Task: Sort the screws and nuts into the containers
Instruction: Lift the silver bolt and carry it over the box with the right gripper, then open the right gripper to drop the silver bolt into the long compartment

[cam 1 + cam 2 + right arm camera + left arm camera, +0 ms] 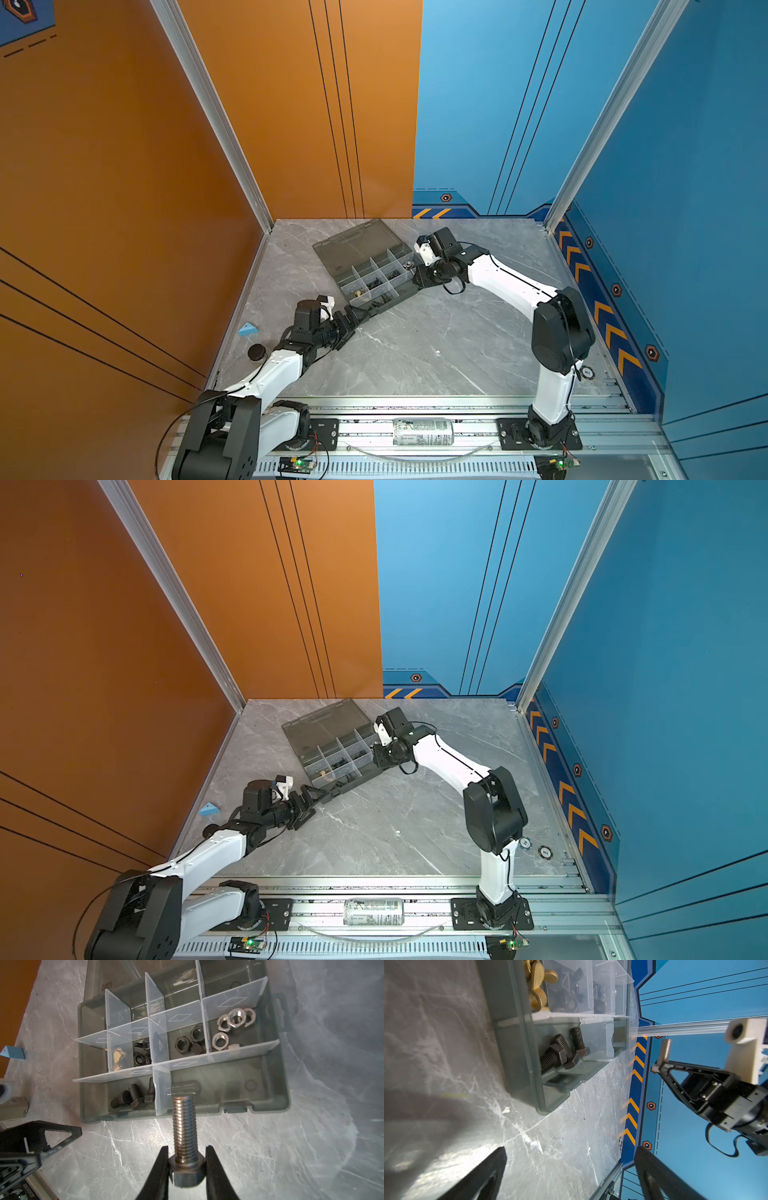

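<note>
Plainly in right wrist view, silver screw (184, 1126) pinched by its hex head in right gripper (187, 1159), aloft near organizer box (278, 1084), indistinct in both top views, left gripper (570, 1148) spread wide beside box corner.

Orange wall (104, 166), blue wall (478, 104), grey marbled tabletop (415, 353), aluminium rail (457, 405) along front

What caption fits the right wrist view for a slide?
Right hand grips the silver screw by its head, shaft toward the organizer box holding black screws, black nuts and silver nuts.
</note>
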Motion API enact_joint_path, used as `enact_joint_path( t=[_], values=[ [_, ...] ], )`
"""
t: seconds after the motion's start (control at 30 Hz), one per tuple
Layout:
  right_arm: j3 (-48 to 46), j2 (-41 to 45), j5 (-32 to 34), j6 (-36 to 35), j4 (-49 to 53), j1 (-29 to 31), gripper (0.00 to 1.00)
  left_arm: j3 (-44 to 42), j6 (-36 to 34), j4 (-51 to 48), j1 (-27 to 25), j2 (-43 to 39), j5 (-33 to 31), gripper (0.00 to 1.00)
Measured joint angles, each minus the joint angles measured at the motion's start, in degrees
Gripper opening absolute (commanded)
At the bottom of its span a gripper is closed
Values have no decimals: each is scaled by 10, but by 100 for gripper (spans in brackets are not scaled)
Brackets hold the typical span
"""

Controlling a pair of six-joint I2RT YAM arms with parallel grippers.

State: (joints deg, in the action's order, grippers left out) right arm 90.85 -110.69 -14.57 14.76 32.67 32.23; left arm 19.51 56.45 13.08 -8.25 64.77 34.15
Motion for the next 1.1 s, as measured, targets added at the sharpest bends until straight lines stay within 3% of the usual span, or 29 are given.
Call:
enact_joint_path(
  t=[0.23,0.6,0.7,0.87,1.0,1.1],
  values=[
    [55,-75,-5,-6,12,0,4,0,0,-8,1,-16,0,98],
    [80,-117,12,-26,26,3,6,0,0,-17,5,-21,0,98],
    [88,-119,26,-35,31,7,12,0,0,-17,5,-21,0,98],
    [100,-121,39,-45,39,10,34,0,0,-17,5,-21,0,98],
    [103,-121,46,-47,41,11,42,0,0,-18,5,-22,0,98],
    [103,-121,53,-47,45,11,43,0,0,-22,5,-27,0,98]
  ],
)
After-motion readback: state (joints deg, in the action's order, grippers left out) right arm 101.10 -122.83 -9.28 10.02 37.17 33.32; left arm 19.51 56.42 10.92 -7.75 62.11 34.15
